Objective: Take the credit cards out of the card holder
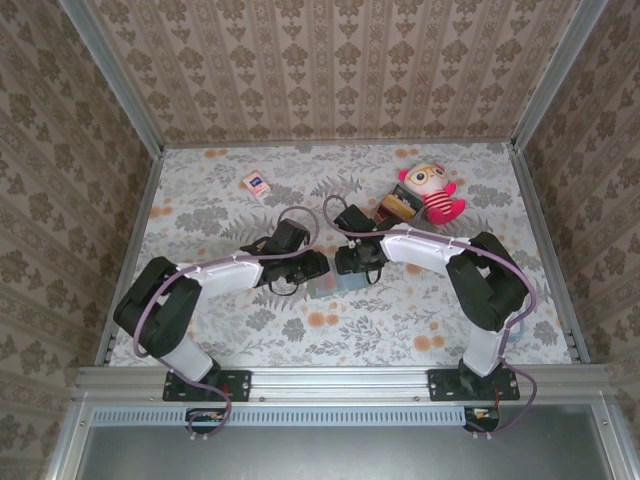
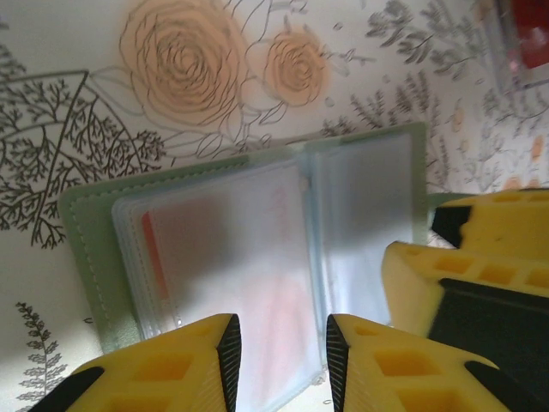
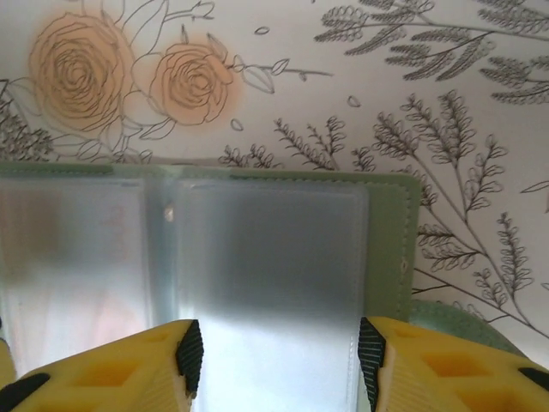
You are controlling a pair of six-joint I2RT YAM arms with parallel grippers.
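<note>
From above, two arms are meeting at the middle of a floral tabletop [image 1: 250, 325], the left gripper [image 1: 312, 270] and the right gripper [image 1: 352, 262] pointing toward each other over the grey-green card holder [image 1: 335, 285], which is lying flat between them. A plush toy [image 1: 437, 192] and a stack of blocks [image 1: 397, 207] are sitting near the far right, and a pink-and-white packet [image 1: 256, 184] is lying toward the far left. In the left wrist view, the card holder [image 2: 94, 249] is lying open like a book, its frosted clear sleeves [image 2: 360, 232] facing up, with a pinkish-red credit card [image 2: 266, 296] showing faintly through one. The left gripper [image 2: 283, 356] is hovering low over that sleeve with a narrow gap between its yellow fingers; whether it is pinching anything cannot be told. In the right wrist view, the right gripper [image 3: 274, 352] is standing partly open, its fingers straddling the right-hand sleeve of the card holder [image 3: 390, 249].
</note>
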